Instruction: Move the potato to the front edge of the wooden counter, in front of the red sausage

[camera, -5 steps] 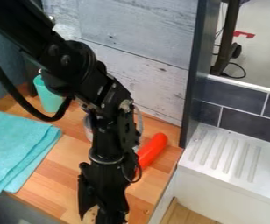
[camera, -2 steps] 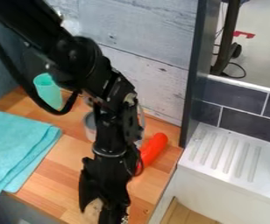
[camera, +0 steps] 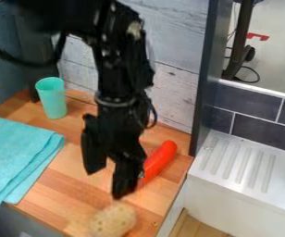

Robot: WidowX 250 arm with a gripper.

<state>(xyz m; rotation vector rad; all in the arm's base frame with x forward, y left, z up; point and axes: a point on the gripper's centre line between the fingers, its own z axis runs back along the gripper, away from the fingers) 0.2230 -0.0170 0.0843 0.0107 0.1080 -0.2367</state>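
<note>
Black two-finger gripper hangs over the counter, right of centre along the pale wood-strip top. Fingers stand apart, a fair gap between them, nothing held. The tips point down toward the near edge of the work surface.

Nearest below: a beige, roundish, mottled lump, material uncertain, lying on the wood. It sits just beyond the fingertips toward the view's lower edge, nearly in line with the right-hand finger as viewed. Outline blurred; it seems slightly longer from lower left to upper right, though the height of the tips above it is hard to judge from this slant.

To the view's right of the gripper, a smooth red elongated object lies slantwise, upper end away to the right, lower end close beside the finger in view; contact cannot be confirmed.

Farther out: upright teal plastic cup at back left, folded turquoise cloth at left, white ribbed drainboard at right.
</note>
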